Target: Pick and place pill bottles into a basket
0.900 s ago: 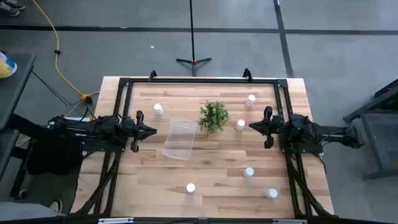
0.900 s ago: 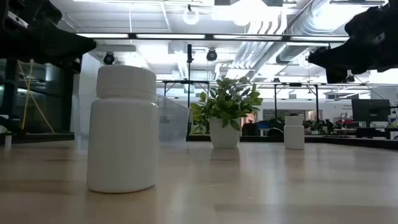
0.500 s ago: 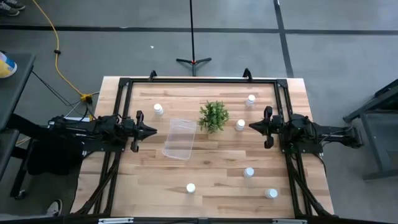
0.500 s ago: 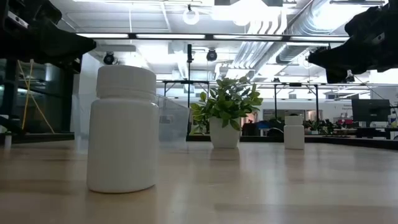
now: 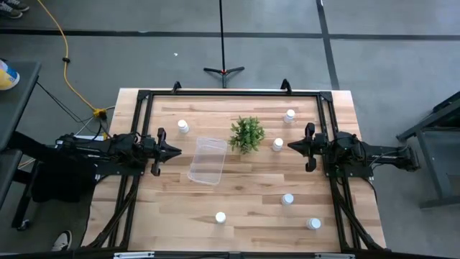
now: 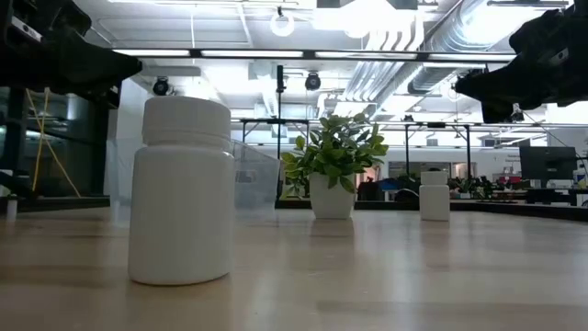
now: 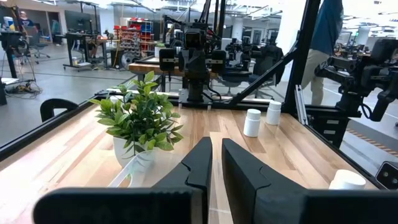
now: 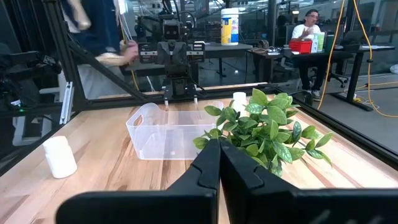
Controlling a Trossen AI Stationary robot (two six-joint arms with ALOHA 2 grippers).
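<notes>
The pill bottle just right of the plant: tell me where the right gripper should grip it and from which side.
Grip the pill bottle around its round white body below the cap, coming straight down from above. It stands upright, and the right gripper already sits close beside it. The plant crowds its other side, so a sideways approach risks brushing leaves.

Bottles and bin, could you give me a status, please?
Left tool part open and right tool shut, both empty. Six bottles outside bin. Plant beside bin.
</notes>
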